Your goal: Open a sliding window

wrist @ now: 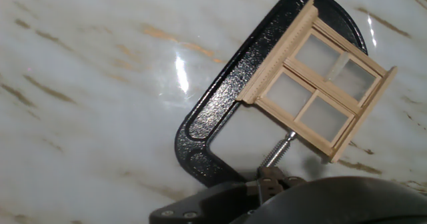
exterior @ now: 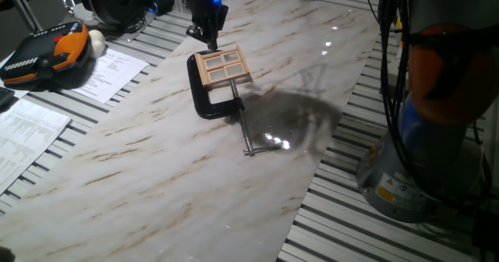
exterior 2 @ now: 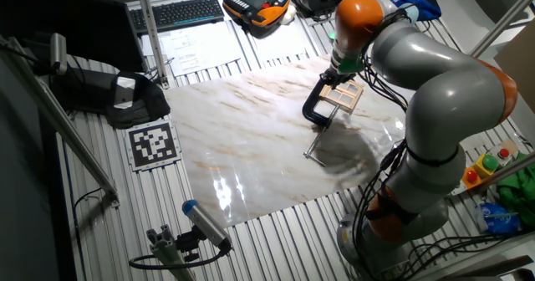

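The sliding window is a small light-wood frame with four panes, lying on top of a black C-clamp on the marble board. My gripper hangs just beyond the window's far edge, fingers close together with nothing between them; I cannot tell whether it touches the frame. The other fixed view shows the window and clamp under the gripper. In the hand view the window fills the upper right, the clamp curves beneath it, and the gripper shows at the bottom edge.
The clamp's screw rod sticks out toward the board's near side. An orange and black pendant and papers lie to the left on the slatted table. The arm's base stands at right. A printed tag sits beside the board.
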`<state>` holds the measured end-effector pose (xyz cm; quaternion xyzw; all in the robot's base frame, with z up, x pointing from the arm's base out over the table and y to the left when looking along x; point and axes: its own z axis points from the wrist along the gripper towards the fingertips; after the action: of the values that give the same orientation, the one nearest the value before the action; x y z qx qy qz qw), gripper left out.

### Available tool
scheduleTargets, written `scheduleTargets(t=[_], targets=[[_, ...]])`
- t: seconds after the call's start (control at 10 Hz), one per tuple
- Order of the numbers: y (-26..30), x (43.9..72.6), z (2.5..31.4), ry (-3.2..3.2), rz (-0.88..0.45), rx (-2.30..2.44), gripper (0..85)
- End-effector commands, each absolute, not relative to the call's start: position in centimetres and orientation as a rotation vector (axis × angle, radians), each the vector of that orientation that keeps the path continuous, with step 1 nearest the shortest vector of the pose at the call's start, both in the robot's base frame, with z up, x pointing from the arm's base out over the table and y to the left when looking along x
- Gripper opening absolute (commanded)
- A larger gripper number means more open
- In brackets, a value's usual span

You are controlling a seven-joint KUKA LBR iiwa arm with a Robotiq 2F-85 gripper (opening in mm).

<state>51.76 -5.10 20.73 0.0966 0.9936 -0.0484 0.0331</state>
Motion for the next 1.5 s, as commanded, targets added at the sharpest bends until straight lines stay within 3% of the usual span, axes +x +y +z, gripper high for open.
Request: scheduleTargets(t=[0.0,0.3,1.4], targets=[[-5.5,51.6,20.4,3.053,-0.155,0.317,0.0],[-6.9,51.7,19.1,3.058,-0.086,0.403,0.0],[-12.6,50.7,14.2,3.025,-0.089,0.685,0.0]])
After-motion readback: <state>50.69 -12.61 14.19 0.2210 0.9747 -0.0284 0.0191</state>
